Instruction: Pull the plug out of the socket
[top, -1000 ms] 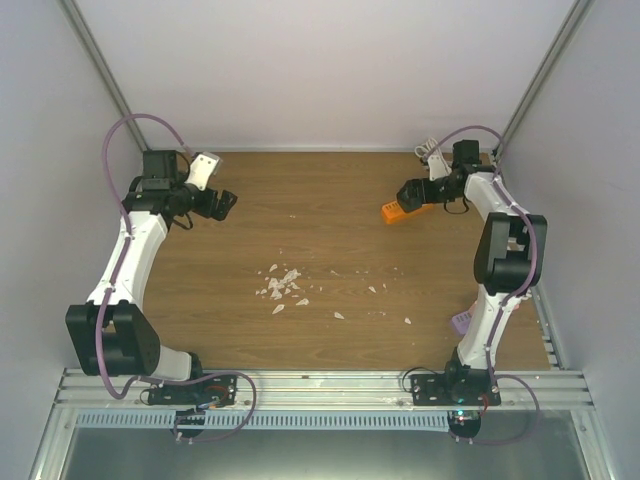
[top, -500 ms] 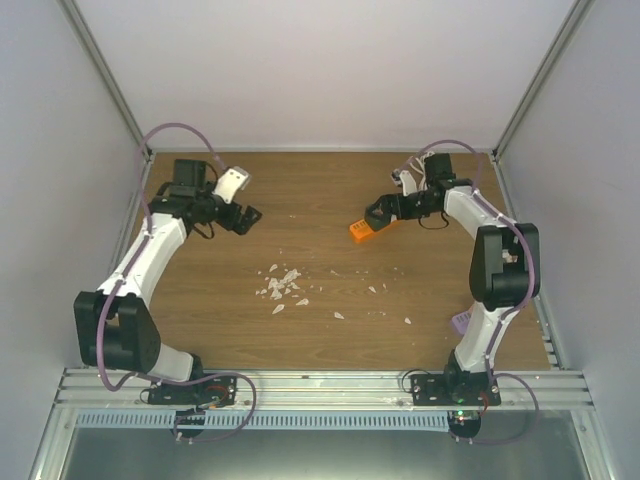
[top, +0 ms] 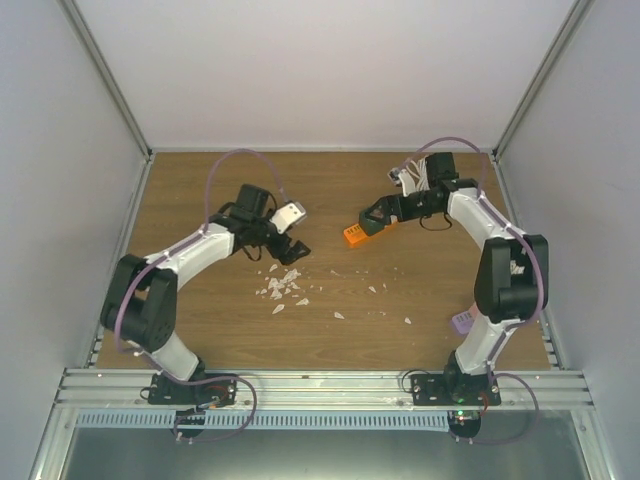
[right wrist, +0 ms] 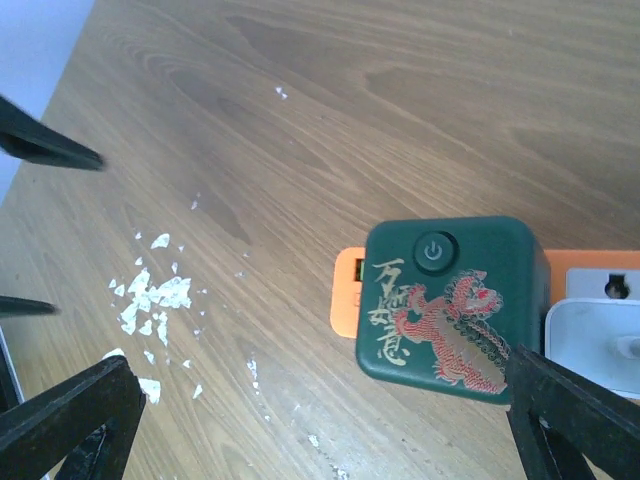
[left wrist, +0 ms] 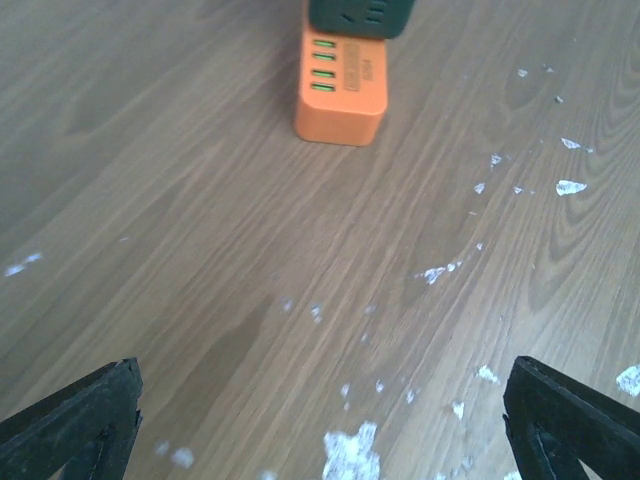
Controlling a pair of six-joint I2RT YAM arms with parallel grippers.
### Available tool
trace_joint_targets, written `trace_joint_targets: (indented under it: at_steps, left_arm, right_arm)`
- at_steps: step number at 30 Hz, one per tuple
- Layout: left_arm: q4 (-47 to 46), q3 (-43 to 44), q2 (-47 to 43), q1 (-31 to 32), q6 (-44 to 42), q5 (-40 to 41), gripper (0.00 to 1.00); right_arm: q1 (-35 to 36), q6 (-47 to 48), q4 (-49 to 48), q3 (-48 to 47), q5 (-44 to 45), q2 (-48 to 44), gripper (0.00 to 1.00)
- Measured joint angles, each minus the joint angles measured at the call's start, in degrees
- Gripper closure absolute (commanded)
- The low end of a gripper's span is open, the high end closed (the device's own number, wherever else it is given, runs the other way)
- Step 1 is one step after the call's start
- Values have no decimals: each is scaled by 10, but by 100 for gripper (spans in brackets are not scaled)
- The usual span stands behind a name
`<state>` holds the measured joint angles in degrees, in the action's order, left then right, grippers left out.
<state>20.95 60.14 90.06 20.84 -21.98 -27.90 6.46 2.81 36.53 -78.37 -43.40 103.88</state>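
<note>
At centre, flakes (top: 282, 286): white, scattered.
Left gripper (top: 291, 249): jaws apart, empty, low over table (top: 210, 330), facing socket.
Socket (top: 354, 236): orange strip, lying flat beyond flakes.
Green cube (right wrist: 450, 310): seated on socket.
Plug (right wrist: 598, 345): white, on socket beside cube.
Right gripper (top: 373, 217): jaws wide, above cube, holding nothing.

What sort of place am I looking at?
Probably a robot lab bench: left arm and right arm bolted to a metal rail, a wooden table boxed by white panels, an orange power strip to practise on.

Soft, even light leaves only faint shadows on the table (top: 330, 190); both wrist views look slightly blurred.
</note>
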Motion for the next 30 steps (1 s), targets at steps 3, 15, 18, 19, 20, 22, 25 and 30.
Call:
trace_joint_targets:
  at_steps: [3,15,18,19,20,22,25,30]
  left_arm:
    - [-18,16,49,30,0,5,1]
    - [-43,182,230,111,-16,33,3]
    - [-40,224,272,122,-17,35,5]
    - [-40,235,284,124,-18,36,6]
    - [-39,246,296,127,-19,38,7]
    - [-39,267,318,134,-20,42,10]
    - [-35,302,350,147,-21,57,14]
    - [-30,364,403,165,-20,94,21]
  right_arm:
    - [-6,23,12,-7,-9,-17,0]
    - [-102,92,31,-11,-40,-90,0]
    - [-132,98,31,-2,-46,-109,0]
    - [-139,99,32,3,-47,-115,0]
    - [-144,100,32,6,-48,-119,0]
    - [-151,101,32,15,-48,-128,0]
    - [-155,103,33,28,-49,-138,0]
    - [-162,105,37,37,-49,-153,0]
